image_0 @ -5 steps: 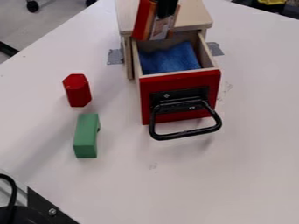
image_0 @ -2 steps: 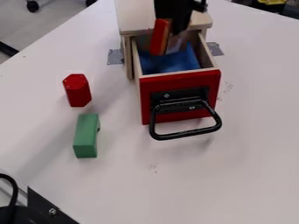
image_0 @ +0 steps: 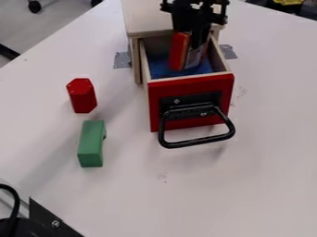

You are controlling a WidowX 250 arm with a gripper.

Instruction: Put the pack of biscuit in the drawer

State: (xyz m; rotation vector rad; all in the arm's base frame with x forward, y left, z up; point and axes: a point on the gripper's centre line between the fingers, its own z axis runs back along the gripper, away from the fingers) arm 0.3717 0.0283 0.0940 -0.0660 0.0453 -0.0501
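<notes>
Black pincer directed downward over the open, red-fronted drawer, with fingers parted only by the thickness of the gripped pack of biscuit; pack roughly upright, lower end between the drawer walls, above blue cloth, with contact uncertain. On the white bench, toward the view's left side: red hexagonal block and, nearer the camera, green block, apart from each other

Probably a lab, given the robot tool and grey tape beside the cabinet.
</notes>
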